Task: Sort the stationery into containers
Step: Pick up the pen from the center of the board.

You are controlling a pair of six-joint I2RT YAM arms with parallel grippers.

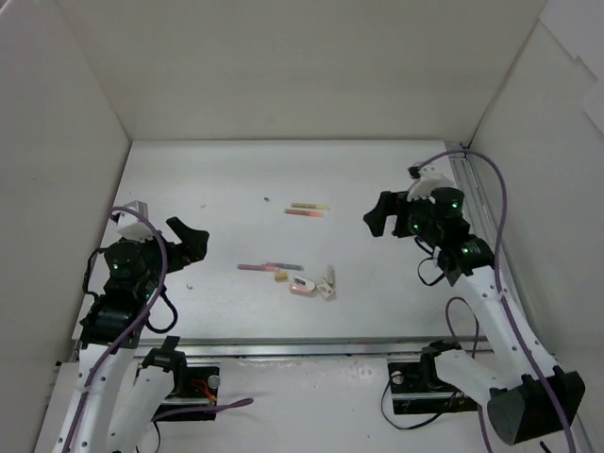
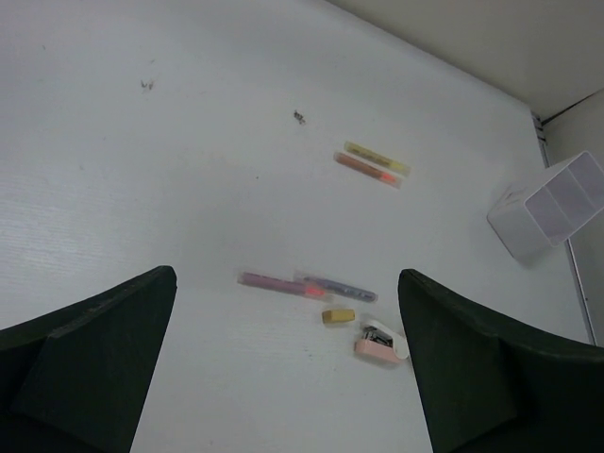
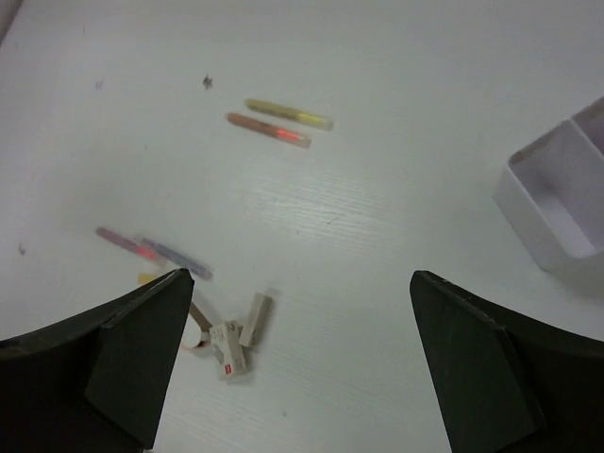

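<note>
My left gripper point(image 1: 192, 239) hung with its jaws spread wide and nothing between them, and my right gripper point(image 1: 376, 214) was the same, open and empty, both pointing in toward the middle of the table point(image 1: 236, 170). Ahead of the left one, a little toward the near edge, lay the purple stick point(image 1: 255, 268) end to end with the grey stick point(image 1: 285, 266). Their long axes ran across the table, roughly parallel to that edge. Just beside them sat the tan block point(image 1: 280, 276), the white-pink block point(image 1: 303, 285) and the cream block point(image 1: 327, 280), bunched close together. I judged this group nearer my left arm. Farther back, the yellow stick point(image 1: 310, 205) and the pink-red stick point(image 1: 304, 213) lay side by side, also crosswise, and seemed closer to my right gripper. The white container point(image 2: 528, 222) stood near the table's right edge on my right arm's side, well apart from every item. Its compartments looked empty as far as they showed, though I could not tell whether it was one divided box or two boxes touching.
</note>
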